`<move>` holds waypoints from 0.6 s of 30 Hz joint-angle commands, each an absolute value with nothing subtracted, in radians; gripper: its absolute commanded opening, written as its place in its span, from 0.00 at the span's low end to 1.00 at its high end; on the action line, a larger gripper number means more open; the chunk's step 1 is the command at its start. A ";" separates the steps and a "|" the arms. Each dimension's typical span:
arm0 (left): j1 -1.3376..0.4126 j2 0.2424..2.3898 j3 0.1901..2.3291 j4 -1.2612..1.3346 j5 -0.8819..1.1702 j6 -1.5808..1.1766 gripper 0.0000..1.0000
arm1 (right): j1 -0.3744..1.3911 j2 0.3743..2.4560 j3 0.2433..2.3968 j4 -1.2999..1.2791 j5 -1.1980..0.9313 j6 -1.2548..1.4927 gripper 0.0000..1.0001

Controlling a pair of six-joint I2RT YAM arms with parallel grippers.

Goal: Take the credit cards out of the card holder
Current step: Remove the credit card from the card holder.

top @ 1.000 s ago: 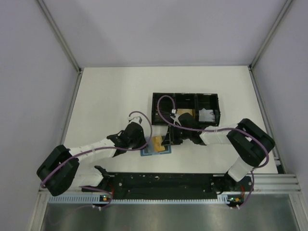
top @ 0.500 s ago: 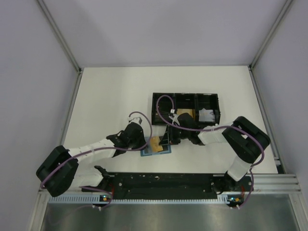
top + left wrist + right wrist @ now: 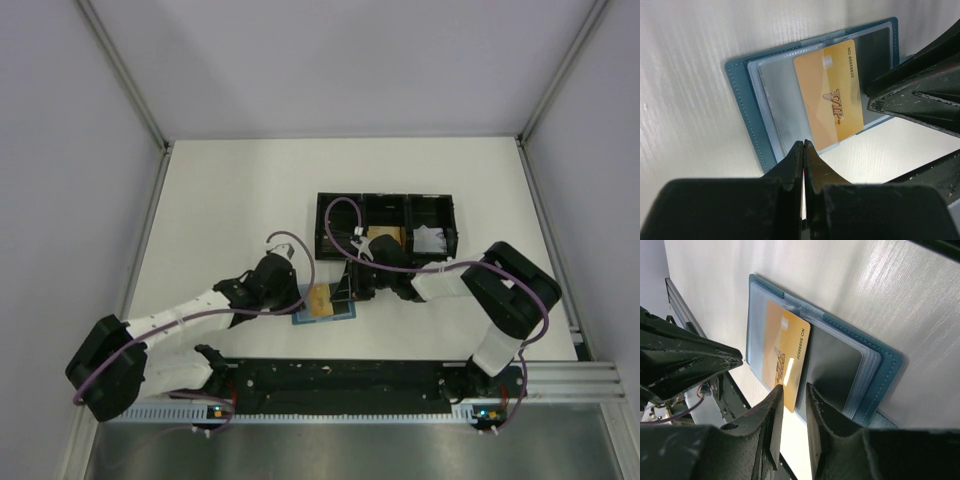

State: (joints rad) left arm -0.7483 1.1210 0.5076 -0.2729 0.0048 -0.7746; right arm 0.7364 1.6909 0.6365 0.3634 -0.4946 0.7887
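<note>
From above, the teal card holder [image 3: 338, 311] lies open on the desk [image 3: 220, 200] just below centre frame, with the orange-gold card [image 3: 321, 299] across its inner face. Left wrist view: the left hand [image 3: 803, 144] is pinched closed at the holder's lower edge. Right wrist view: the right hand [image 3: 794, 389] hovers slightly parted over the card's end, gripping nothing.

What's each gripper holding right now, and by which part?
Left fingers are shut on nothing. Right fingers sit almost closed at the orange-gold card's near end; whether they pinch it cannot be told.
</note>
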 commanded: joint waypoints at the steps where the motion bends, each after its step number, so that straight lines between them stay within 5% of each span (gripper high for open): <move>1: -0.761 1.178 0.552 -0.203 0.048 -0.762 0.01 | 0.727 1.706 0.647 0.385 -0.480 0.775 0.25; 18: -0.775 1.318 0.483 -0.124 0.051 -0.788 0.00 | 0.727 1.717 0.653 0.402 -0.498 0.787 0.22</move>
